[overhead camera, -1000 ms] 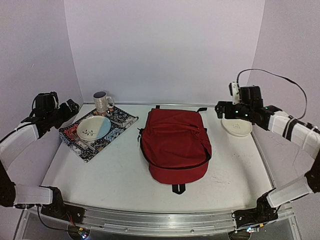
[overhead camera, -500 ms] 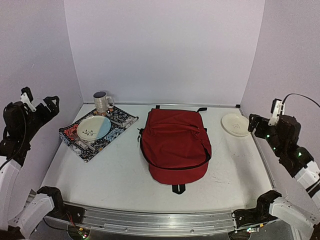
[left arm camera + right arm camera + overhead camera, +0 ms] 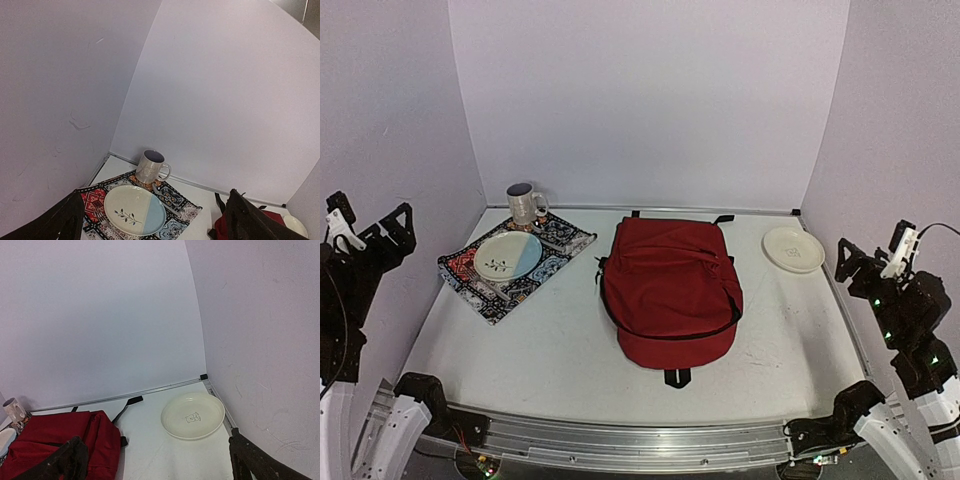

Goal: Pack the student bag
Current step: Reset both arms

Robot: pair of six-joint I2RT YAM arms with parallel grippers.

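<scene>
White table (image 3: 570, 360) carried the red backpack (image 3: 670, 290) lying flat and closed at mid-table, both hands, left (image 3: 365, 225) and right (image 3: 870, 265), drawn off past the side edges, spread and empty; packed or awaiting packing could not be settled.

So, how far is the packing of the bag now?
The red backpack lies zipped shut mid-table; its contents cannot be seen. Nothing is in hand: the left gripper and right gripper are open at the table's sides. The mug and plates remain outside.
</scene>
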